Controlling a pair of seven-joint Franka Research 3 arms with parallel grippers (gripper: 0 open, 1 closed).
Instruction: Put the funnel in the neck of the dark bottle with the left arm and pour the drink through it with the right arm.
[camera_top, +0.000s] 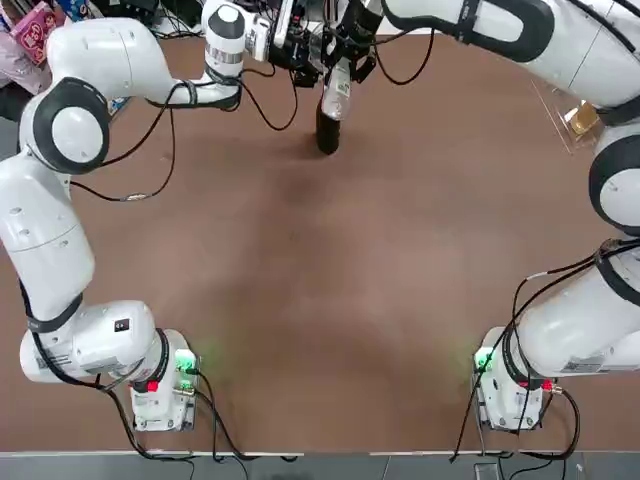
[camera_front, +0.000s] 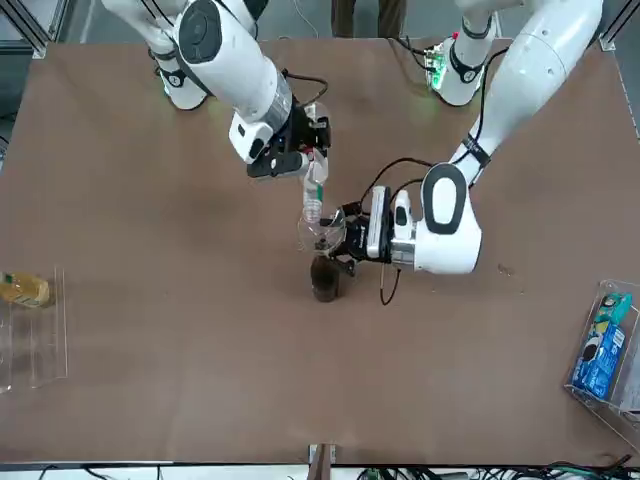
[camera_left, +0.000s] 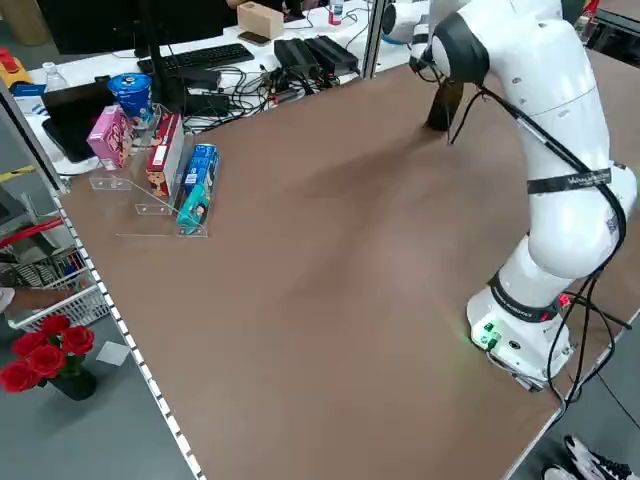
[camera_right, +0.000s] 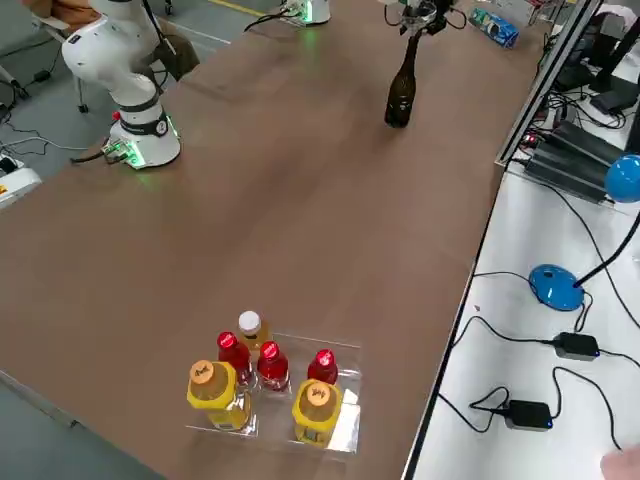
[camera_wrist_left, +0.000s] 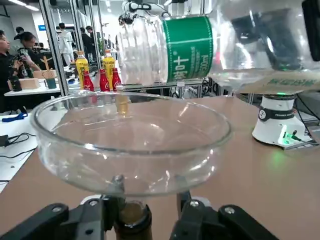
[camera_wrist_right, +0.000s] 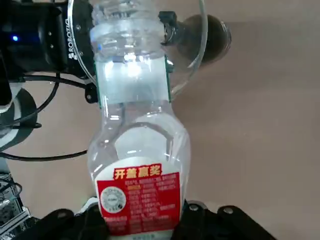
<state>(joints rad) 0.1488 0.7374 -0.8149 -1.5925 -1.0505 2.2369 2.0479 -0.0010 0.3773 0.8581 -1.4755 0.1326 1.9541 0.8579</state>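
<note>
Tilting mouth-down, the drink (camera_front: 313, 194) points into the funnel (camera_front: 322, 234).

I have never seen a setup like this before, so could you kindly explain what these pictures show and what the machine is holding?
Two white robot arms stand side by side at a brown table. One camera looks down from overhead, one faces the robot, two watch from the sides, and one sits on each wrist. The left gripper steadies a clear funnel seated in the neck of the dark bottle. The right gripper holds the drink, a small clear bottle, tipped with its mouth over the funnel. Spare drinks and snack boxes sit in clear trays at the table's edges.
</note>
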